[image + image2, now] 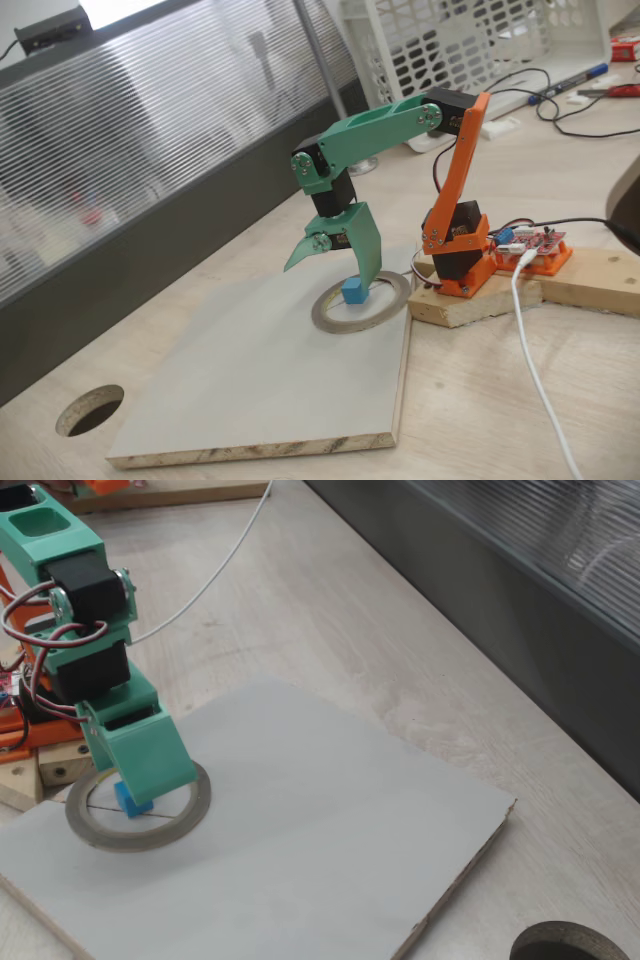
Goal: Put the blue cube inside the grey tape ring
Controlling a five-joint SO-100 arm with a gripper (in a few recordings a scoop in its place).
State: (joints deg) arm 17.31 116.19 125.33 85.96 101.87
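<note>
Blue cube [353,291] seen resting inside grey tape ring [330,318]; placement judged done.
Gripper [338,262] held just above cube, fingers spread apart, nothing gripped; only arm withdrawal judged left. Ring laid on white board [300,840].

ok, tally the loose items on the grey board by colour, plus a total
Blue: 1, the blue cube, sitting inside the ring under the open gripper
Grey: 1, the grey tape ring, lying flat on the grey board
Total: 2
</note>
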